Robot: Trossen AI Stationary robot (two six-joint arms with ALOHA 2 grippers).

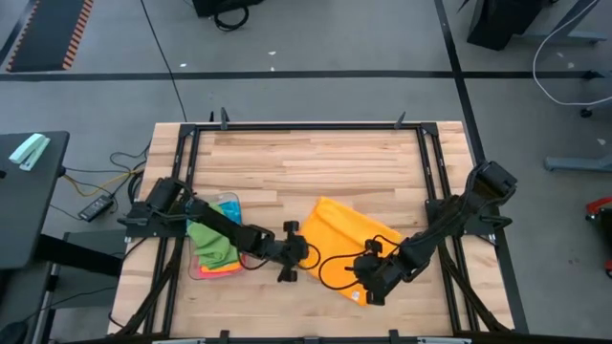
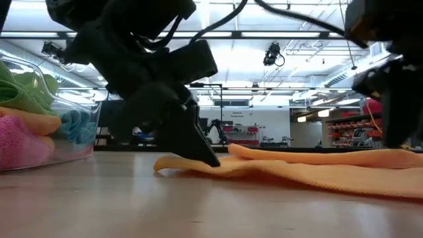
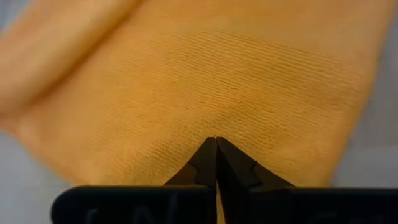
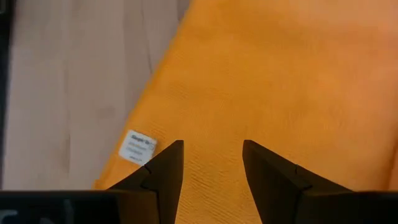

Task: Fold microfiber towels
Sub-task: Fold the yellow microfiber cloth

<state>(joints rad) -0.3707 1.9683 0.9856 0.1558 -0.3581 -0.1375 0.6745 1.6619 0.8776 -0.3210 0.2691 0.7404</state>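
left end effector (image 3: 216,142) pinched together on the orange towel (image 1: 346,250); right end effector (image 4: 211,155) apart, over the towel's edge.

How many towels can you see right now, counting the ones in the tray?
5: orange towel spread mid-table; green towel, blue towel, pink towel and another orange one piled in the clear tray. More may be hidden underneath.
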